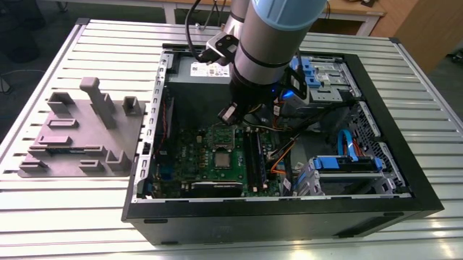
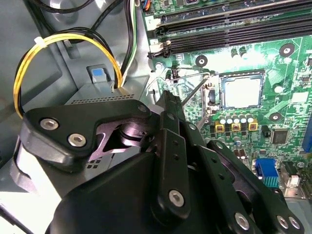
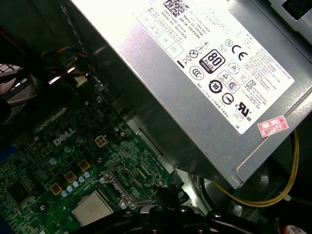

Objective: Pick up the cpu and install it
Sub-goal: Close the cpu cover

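A ribbed metal table (image 1: 65, 216) carried an open black computer case (image 1: 391, 211) lying on its side, and on the exterior view's left of it sat a grey fixture block (image 1: 79, 135) with upright posts. Inside the case the green motherboard (image 1: 192, 162) lay flat, with the arm (image 1: 271, 38) reaching down over it from above. The cpu (image 1: 222, 158) — a small square with a dull silver top — sat in its socket in the middle of the board; it also showed in the second wrist view (image 2: 242, 92) and in the first wrist view (image 3: 92, 208), lying flat and level with the socket frame around it. The gripper (image 2: 168, 97) hung just above the board, near the socket but apart from the chip, with nothing between its fingers; in the second wrist view the black fingers (image 2: 170, 117) looked drawn close together at the tip, though I could not tell for certain whether they were fully pressed together. The big grey power supply (image 3: 195, 83) with its white label stood close by — yellow wires (image 2: 29, 58) looped out from beside it.
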`<action>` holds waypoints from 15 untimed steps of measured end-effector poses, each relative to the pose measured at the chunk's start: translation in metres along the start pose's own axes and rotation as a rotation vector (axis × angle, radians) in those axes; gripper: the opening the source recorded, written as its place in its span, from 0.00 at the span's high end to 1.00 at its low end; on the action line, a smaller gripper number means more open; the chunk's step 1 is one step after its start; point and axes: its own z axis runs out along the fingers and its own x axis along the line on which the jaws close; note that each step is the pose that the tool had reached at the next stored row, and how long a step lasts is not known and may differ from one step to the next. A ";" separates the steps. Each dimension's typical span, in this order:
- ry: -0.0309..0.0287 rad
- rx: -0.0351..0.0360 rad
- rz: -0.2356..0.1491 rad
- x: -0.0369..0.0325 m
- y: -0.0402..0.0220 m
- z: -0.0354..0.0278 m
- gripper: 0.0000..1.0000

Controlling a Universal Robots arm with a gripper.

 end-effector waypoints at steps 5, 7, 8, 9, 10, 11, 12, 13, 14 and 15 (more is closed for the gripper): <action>0.0101 0.0086 -0.001 0.0023 -0.0020 -0.0006 0.90; 0.0140 0.0118 -0.002 0.0034 -0.0029 -0.0008 0.90; 0.0155 0.0130 -0.003 0.0038 -0.0033 -0.0009 0.90; 0.0168 0.0140 -0.003 0.0043 -0.0036 -0.0011 0.90; 0.0180 0.0151 -0.003 0.0047 -0.0039 -0.0012 0.90; 0.0190 0.0160 -0.003 0.0050 -0.0042 -0.0012 0.90; 0.0203 0.0170 -0.003 0.0054 -0.0045 -0.0013 0.90; 0.0214 0.0179 -0.003 0.0059 -0.0049 -0.0015 0.90; 0.0217 0.0183 -0.003 0.0065 -0.0054 -0.0016 0.90; 0.0220 0.0186 -0.003 0.0072 -0.0059 -0.0018 0.90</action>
